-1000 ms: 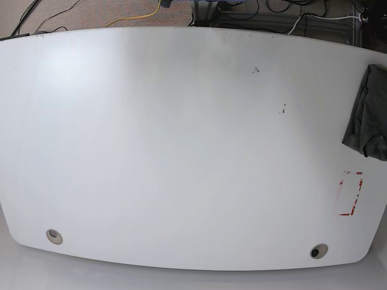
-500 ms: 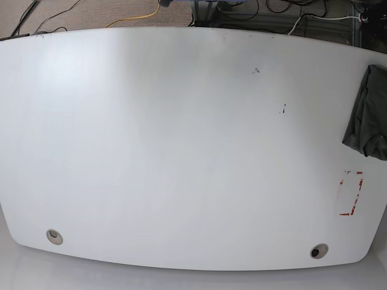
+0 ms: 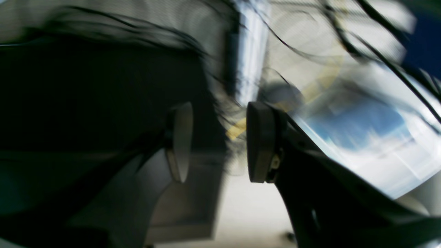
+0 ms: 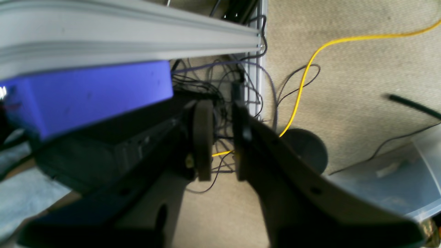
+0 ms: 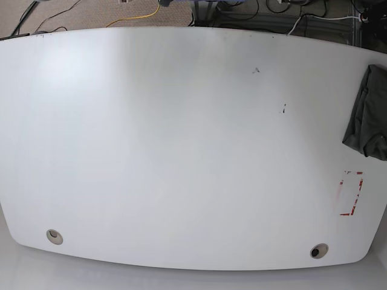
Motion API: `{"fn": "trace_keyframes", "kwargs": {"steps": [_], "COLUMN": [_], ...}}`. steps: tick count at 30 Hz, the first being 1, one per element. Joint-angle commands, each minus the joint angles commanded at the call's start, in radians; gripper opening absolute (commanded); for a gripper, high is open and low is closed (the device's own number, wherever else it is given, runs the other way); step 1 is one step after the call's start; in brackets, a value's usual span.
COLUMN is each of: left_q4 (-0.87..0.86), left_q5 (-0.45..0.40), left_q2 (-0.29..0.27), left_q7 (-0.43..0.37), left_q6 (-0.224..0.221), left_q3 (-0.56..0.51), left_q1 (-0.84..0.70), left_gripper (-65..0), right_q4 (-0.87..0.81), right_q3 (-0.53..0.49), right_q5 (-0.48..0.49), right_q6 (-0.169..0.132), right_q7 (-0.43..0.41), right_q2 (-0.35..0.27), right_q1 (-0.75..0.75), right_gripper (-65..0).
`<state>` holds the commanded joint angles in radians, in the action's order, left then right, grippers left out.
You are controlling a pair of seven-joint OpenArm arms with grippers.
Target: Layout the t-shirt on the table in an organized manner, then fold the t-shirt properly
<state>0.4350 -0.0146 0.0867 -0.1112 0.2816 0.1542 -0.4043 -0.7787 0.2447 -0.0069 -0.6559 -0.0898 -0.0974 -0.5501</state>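
The dark grey t-shirt (image 5: 369, 112) lies bunched at the right edge of the white table (image 5: 181, 151), partly cut off by the frame. Neither gripper shows in the base view. In the blurred left wrist view, my left gripper (image 3: 220, 141) is open with nothing between its fingers (image 3: 181, 141), away from the table. The right wrist view shows my right gripper (image 4: 222, 137) with a narrow gap between its pads (image 4: 203, 137), holding nothing, hanging over carpet and cables.
A red tape rectangle (image 5: 351, 193) marks the table's right front. Two grommet holes (image 5: 54, 235) (image 5: 318, 251) sit near the front edge. Below the right gripper are a yellow cable (image 4: 310, 58), a blue box (image 4: 86, 93), an aluminium rail (image 4: 137, 31) and a plastic bin (image 4: 396, 175).
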Motion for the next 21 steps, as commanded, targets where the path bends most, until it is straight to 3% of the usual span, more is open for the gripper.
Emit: {"fn": "trace_keyframes", "kwargs": {"steps": [5, 12, 17, 21], "left_q4": [-0.107, -0.172, -0.176, -0.18], "left_q5": [0.0, -0.077, -0.1, -0.103], "left_q2": [0.0, 0.0, -0.003, -0.005], "left_q7": [-0.028, -0.029, -0.029, -0.028], "left_q6": [-0.034, -0.141, -0.193, -0.201], "left_q3": [-0.002, -0.003, -0.003, -0.003], "left_q1": [0.084, 0.149, 0.153, 0.181], "left_gripper": [-41.3, -41.1, -41.0, -41.0], "right_q4": [0.0, 0.038, 0.209, 0.311], "right_q3": [0.005, -0.002, -0.002, -0.002], "right_q5": [-0.009, -0.009, -0.011, -0.011], "right_q6": [0.037, 0.126, 0.144, 0.146], "right_q7": [0.049, 0.103, 0.1, 0.058], "right_q2": [0.003, 0.005, -0.002, -0.003], "right_q1": [0.04, 0.084, 0.169, 0.221], "right_gripper": [-54.9, -54.9, -54.9, -54.9]}}
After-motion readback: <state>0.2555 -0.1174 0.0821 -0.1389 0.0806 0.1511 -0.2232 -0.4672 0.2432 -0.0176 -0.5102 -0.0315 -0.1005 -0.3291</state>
